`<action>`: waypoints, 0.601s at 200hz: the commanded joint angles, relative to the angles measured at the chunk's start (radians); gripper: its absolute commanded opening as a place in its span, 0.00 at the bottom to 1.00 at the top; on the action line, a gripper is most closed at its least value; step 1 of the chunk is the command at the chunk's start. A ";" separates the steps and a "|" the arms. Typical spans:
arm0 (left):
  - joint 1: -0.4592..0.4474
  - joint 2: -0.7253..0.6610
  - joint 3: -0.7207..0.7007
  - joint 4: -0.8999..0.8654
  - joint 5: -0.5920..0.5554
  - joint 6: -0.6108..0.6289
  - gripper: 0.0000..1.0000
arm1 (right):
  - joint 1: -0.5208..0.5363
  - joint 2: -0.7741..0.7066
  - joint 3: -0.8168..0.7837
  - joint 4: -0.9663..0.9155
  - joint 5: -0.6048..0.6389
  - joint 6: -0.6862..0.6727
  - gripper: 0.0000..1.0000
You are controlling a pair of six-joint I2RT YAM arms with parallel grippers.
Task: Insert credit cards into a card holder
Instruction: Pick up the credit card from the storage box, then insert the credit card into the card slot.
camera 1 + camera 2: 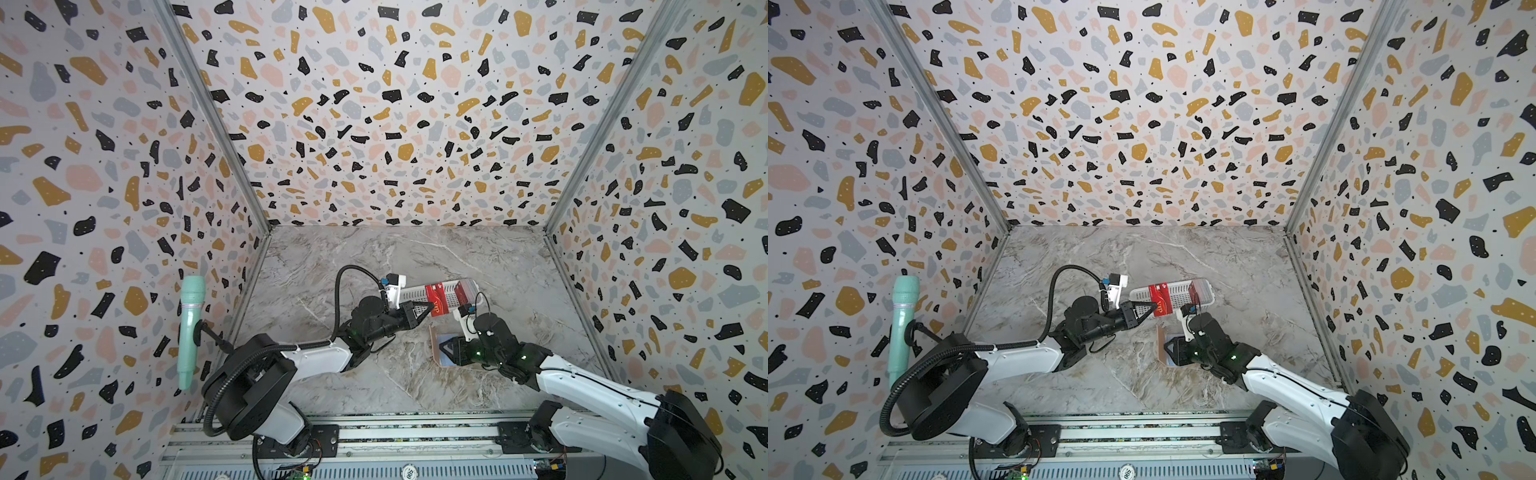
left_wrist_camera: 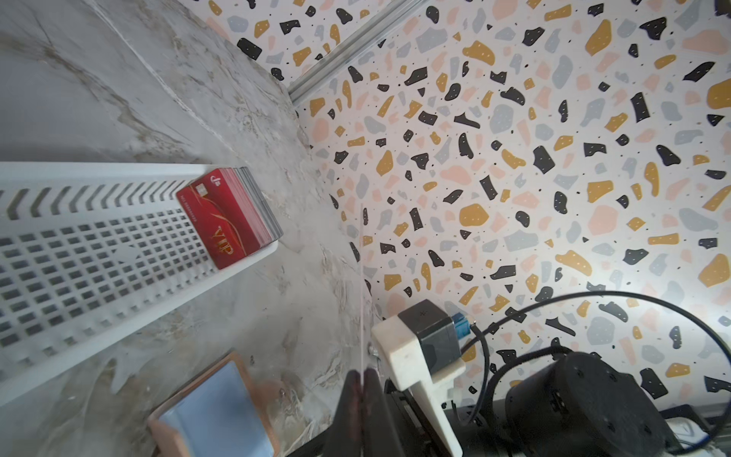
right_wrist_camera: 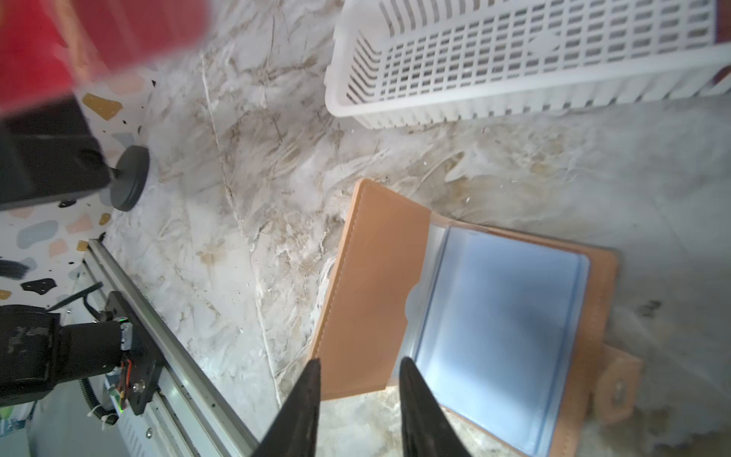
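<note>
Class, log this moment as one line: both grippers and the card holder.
left gripper: shut on card | right gripper: open at card holder | card holder: lying open | spare cards: in basket

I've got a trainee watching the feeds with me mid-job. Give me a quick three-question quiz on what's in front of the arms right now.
1. True or false: the card holder lies folded shut on the table.
2. What is the left gripper shut on? A) one red credit card B) the card holder's flap C) nothing
3. Fill in: the stack of cards stands at one end of the white ____.

Key
1. False: it lies open with its pale blue inside showing, and the open right gripper is at its tan flap.
2. A
3. basket
</note>
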 commanded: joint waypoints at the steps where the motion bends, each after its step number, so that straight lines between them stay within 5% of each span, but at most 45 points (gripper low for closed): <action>1: 0.003 -0.022 -0.025 -0.014 -0.014 0.039 0.00 | 0.051 0.046 -0.003 0.045 0.138 0.032 0.43; 120: 0.001 -0.048 -0.091 -0.041 -0.057 0.048 0.00 | 0.130 0.205 0.008 0.061 0.289 0.085 0.64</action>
